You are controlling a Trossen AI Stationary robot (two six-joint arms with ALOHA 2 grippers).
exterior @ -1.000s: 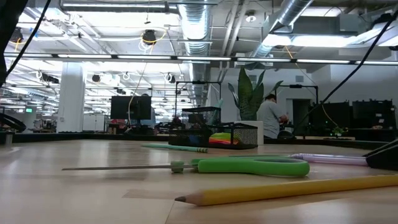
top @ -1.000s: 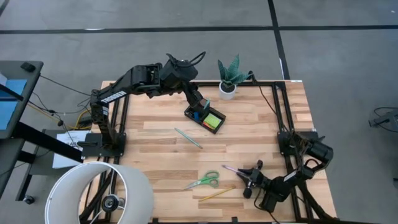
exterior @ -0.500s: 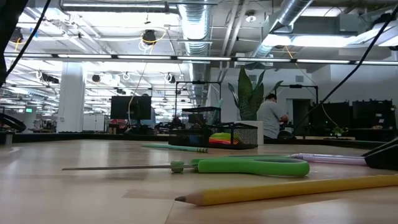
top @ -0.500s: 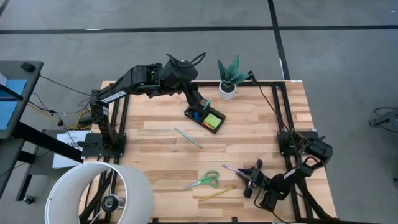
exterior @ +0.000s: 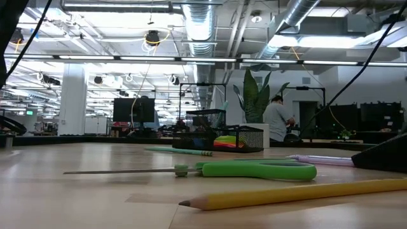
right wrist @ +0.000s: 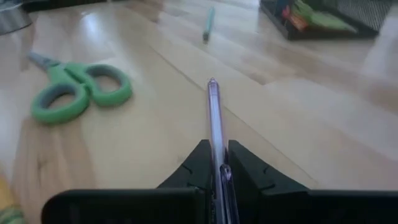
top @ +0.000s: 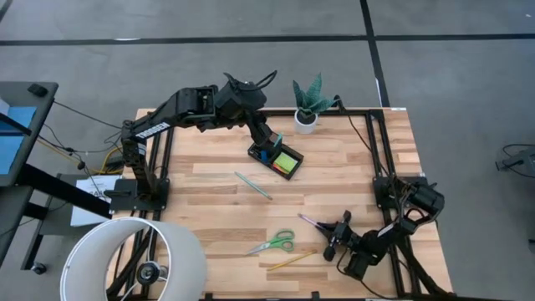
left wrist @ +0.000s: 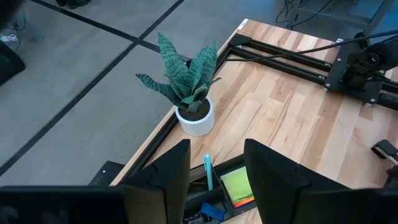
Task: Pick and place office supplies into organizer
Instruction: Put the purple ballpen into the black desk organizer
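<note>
The pink pen lies near the table's front right, and my right gripper is shut on its near end. Left of it lie the green-handled scissors and the yellow pencil. A teal pen rests flat mid-table. The black organizer stands at the back and holds a lime-green sticky-note pad and an upright teal pen. My left gripper hangs open above the organizer, touching nothing. My right gripper pinches the pink pen's near end between its two fingers. The fingers come in low from the table's front right and lie along the pen. The pen points mostly toward the table's left and a little toward the far side, about level; I cannot tell whether its tip rests on the wood.
A potted plant in a white pot stands at the back, right of the organizer. Black frame rails run along the table's right and far sides. A white lampshade covers the front left corner. Bare wood lies mid-table.
My right gripper has edged a little toward the table's left and far side, onto the pink pen's near end. In the low view its dark body reaches further in from the right. The pen's far tip has shifted slightly toward the far edge.
</note>
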